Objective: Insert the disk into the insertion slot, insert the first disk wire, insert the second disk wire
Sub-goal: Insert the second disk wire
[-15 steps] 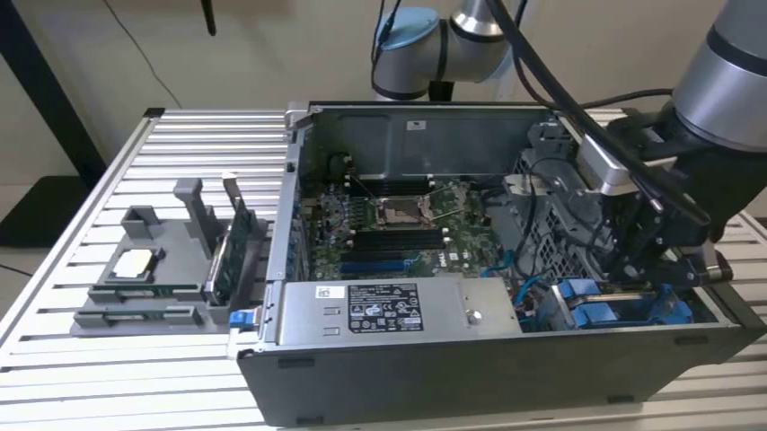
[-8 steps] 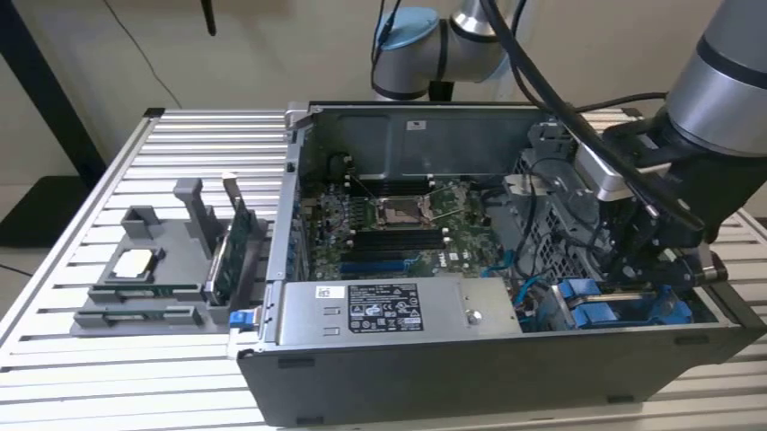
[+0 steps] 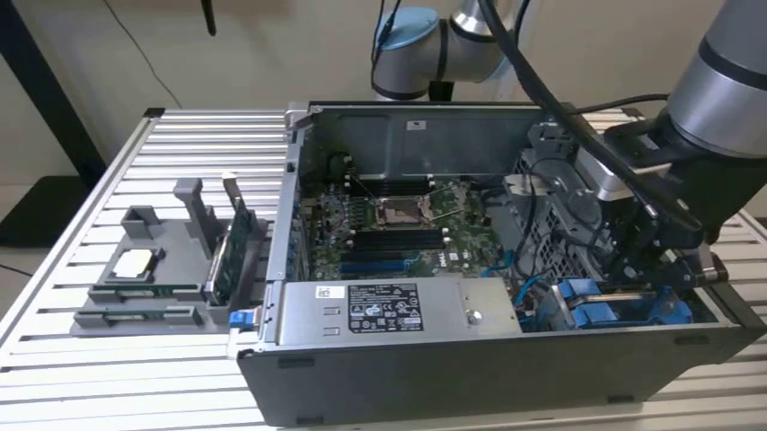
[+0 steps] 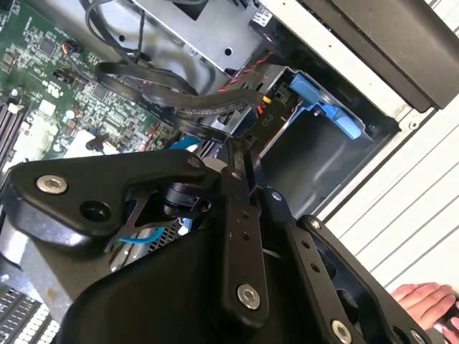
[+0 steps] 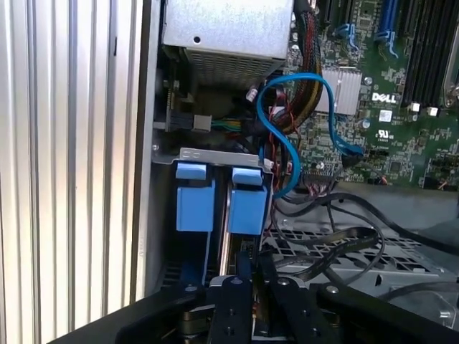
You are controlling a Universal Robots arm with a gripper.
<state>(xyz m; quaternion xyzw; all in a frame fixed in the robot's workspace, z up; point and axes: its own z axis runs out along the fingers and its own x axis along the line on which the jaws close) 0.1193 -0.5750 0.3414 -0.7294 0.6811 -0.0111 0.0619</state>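
First wrist view: black claw [image 5: 247, 287] sits just in front of the silver-grey disk in its bright blue plastic carrier [image 5: 247, 208], already down in the grey metal slot [image 5: 215, 154]. Finger state: nearly closed. Keep any push square along the bay.

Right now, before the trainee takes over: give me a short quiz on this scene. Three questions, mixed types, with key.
1. True or false: the gripper is down inside the open computer case.
2. Multiple choice: in the first wrist view, the looped cable beside the carriers is A) red, B) blue, C) yellow.
3. Short answer: how many blue carrier fronts stand side by side in the first wrist view?

Key: 1 true; 2 B; 3 two.
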